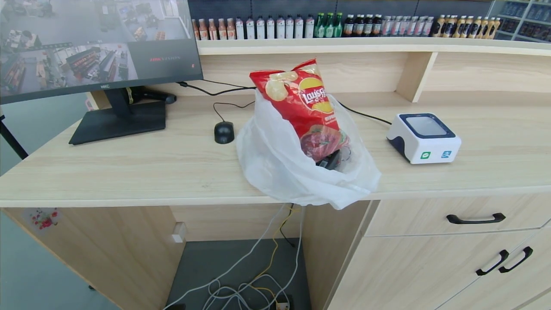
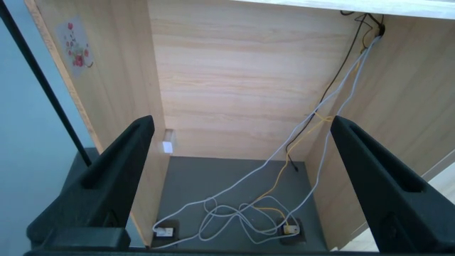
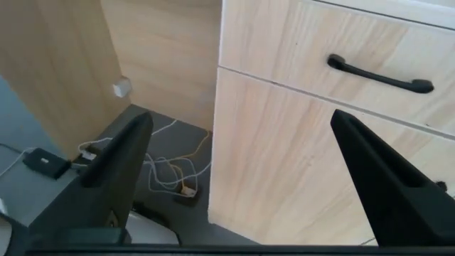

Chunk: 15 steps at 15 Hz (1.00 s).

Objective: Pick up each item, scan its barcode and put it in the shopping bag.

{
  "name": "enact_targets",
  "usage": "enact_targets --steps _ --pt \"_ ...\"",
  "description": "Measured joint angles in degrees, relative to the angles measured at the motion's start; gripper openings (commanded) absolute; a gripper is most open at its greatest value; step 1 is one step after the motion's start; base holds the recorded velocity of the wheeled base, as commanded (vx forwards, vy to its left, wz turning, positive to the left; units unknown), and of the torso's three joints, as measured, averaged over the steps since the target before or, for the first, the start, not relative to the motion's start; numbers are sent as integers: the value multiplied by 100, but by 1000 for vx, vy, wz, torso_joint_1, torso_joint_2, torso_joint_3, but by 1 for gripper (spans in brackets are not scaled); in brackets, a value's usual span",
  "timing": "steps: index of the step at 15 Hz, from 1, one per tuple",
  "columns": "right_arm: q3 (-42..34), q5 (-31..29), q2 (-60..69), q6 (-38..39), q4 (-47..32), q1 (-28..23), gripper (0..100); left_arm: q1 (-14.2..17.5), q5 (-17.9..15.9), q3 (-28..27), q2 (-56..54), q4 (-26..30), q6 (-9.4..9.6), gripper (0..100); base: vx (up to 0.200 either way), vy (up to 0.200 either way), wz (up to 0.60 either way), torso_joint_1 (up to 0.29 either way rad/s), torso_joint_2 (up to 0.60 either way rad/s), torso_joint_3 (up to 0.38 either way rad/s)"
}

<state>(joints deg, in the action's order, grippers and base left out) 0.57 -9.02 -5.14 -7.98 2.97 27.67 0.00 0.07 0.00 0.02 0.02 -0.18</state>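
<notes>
A red chip bag [image 1: 303,105] stands upright in the white plastic shopping bag [image 1: 284,168] at the middle of the counter, its top sticking out. A dark item [image 1: 329,160] lies lower inside the bag. The white barcode scanner [image 1: 423,137] sits on the counter to the bag's right. My left gripper [image 2: 242,178] is open below the counter, facing the knee space with its cables. My right gripper [image 3: 242,178] is open too, low in front of the drawer fronts.
A monitor [image 1: 90,47] on a black stand and a black mouse [image 1: 224,132] are on the counter's left. Cables [image 1: 258,275] hang under the counter into the knee space. Drawers with black handles [image 1: 475,219] are at the right. Bottles [image 1: 344,26] line the back shelf.
</notes>
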Motion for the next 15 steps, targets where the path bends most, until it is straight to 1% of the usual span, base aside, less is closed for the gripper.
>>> enact_targets --steps 2,5,6,7,9,12,13,15 --pt "2 -74 -108 -9 0 -489 100 0 0 0 0 5 7 100 0 0 0 0 0 0" --pt "11 -94 -450 -38 0 -1604 100 0 0 0 0 5 -2 100 0 0 0 0 0 0" --pt "11 -52 -516 -35 -2 -2030 100 0 0 0 0 2 -2 100 0 0 0 0 0 0" --pt "11 38 -507 -33 -2 -2352 100 0 2 0 0 5 -2 100 0 0 0 0 0 0" --pt "-2 199 -246 -27 13 -2561 100 0 0 0 0 7 0 100 0 0 0 0 0 0" --pt "-28 1184 230 38 6 -2699 100 0 0 0 0 7 2 100 0 0 0 0 0 0" --pt "-33 1228 333 71 -2 -2729 100 0 0 0 0 5 -2 100 0 0 0 0 0 0" --pt "-39 1115 440 158 -18 -2754 100 0 2 0 0 0 -2 100 0 0 0 0 0 0"
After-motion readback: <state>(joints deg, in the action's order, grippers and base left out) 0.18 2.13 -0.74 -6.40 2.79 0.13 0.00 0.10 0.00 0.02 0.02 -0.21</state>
